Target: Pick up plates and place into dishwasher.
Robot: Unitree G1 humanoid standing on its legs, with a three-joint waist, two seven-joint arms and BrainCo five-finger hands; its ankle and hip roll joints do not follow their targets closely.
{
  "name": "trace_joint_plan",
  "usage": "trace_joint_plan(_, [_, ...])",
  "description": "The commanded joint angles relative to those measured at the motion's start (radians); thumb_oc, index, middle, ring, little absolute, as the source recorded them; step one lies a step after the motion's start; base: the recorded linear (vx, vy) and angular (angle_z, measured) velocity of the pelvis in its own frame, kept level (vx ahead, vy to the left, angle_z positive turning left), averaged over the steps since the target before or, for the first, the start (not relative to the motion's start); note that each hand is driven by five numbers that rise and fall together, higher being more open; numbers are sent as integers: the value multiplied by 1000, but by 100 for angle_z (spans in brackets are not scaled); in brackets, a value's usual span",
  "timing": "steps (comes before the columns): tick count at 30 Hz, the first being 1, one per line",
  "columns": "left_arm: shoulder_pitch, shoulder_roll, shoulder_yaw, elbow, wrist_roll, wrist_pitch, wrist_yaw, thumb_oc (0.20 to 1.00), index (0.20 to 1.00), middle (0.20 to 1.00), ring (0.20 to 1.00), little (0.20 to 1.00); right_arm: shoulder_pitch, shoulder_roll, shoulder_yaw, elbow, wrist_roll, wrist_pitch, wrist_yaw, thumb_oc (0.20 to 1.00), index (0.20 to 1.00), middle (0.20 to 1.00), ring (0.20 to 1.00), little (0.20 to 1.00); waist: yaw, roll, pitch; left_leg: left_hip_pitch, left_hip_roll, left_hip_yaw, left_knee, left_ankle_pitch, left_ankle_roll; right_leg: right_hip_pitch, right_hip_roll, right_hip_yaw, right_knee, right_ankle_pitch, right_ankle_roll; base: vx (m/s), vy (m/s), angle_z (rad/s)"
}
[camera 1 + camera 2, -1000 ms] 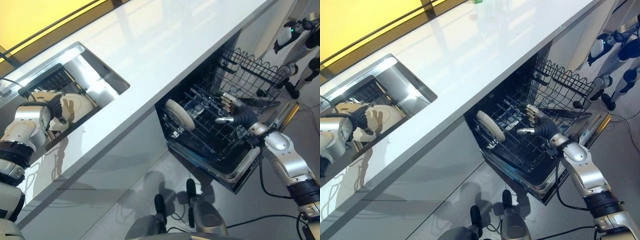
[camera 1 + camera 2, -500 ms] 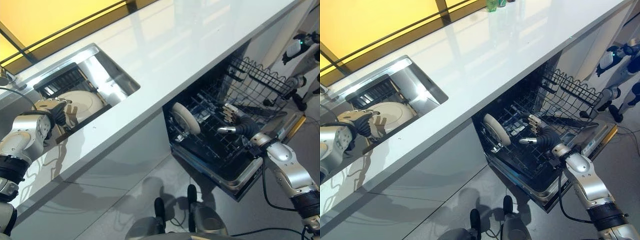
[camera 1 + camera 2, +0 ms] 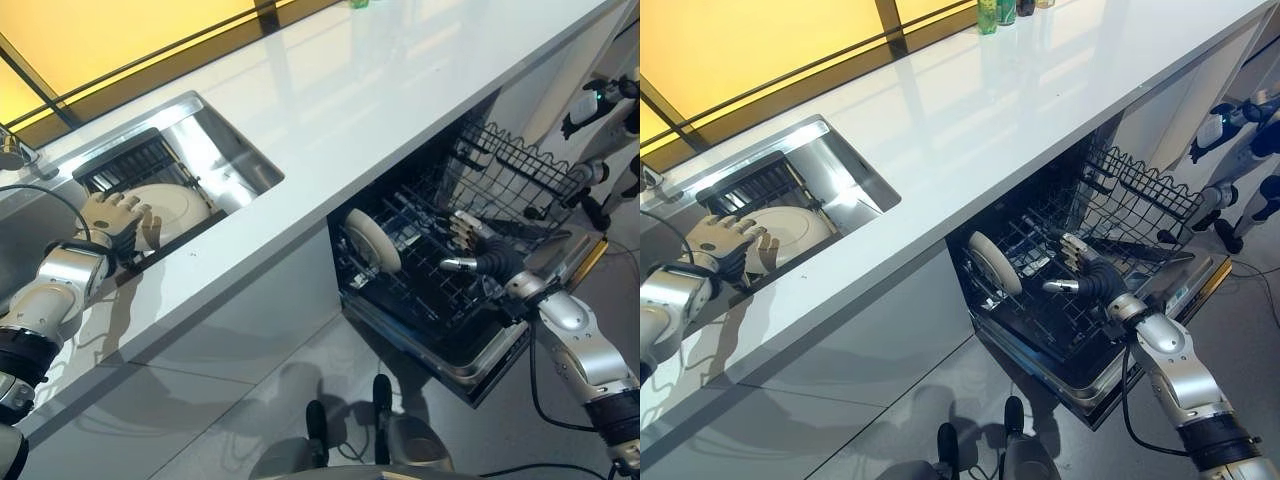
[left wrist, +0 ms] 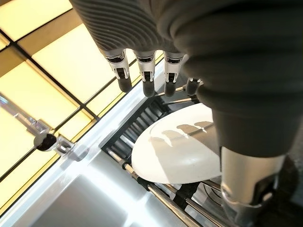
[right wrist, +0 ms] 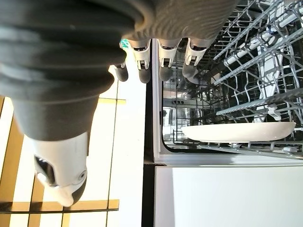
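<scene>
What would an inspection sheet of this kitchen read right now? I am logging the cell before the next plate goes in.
Surface: white counter, bare in its middle, steel sink set into it.
Job's things: one plate in the sink on a dark rack; one plate in the dishwasher standing on edge in the lower rack, door down.
Clutter: bottles at the counter's far edge.
Hands: left hand open over the sink plate, fingers straight; right hand open above the lower rack, holding nothing.
Cables: black ones on the floor and along the arms.
Surroundings: yellow window panels; another robot standing beyond the dishwasher.
</scene>
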Motion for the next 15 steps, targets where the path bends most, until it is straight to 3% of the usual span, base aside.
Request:
trace_joint_plan(1, [-27,44,-14,59,73,48,113,1000,1000,1000,1000,1000,-37,-17,-31,-56,47,-81,9,1000,1000,1000,1000,1000,-3,-20,-1,-39,-16,21,23,-87,1,24,-50,-6,26,-123,138,0,0,0])
trace_joint_plan(9, [-85,2,-38,150,27,95,209,1000,1000,1000,1000,1000,-76,-23,-14,-42,40,-82,7,1000,1000,1000,1000,1000,-9,-33,25,-65,-14,24,30,-83,3,-11,-48,6,40,-122,137,-29,19,0])
trace_joint_plan(15, [-123,-22,-55,203,-5,116,214,1000,1000,1000,1000,1000,-98,-26,-7,-35,33,-84,8,1000,1000,1000,1000,1000,-14,-42,38,-80,-11,26,39,-83,3,-28,-47,10,49,-121,136,-6,12,0])
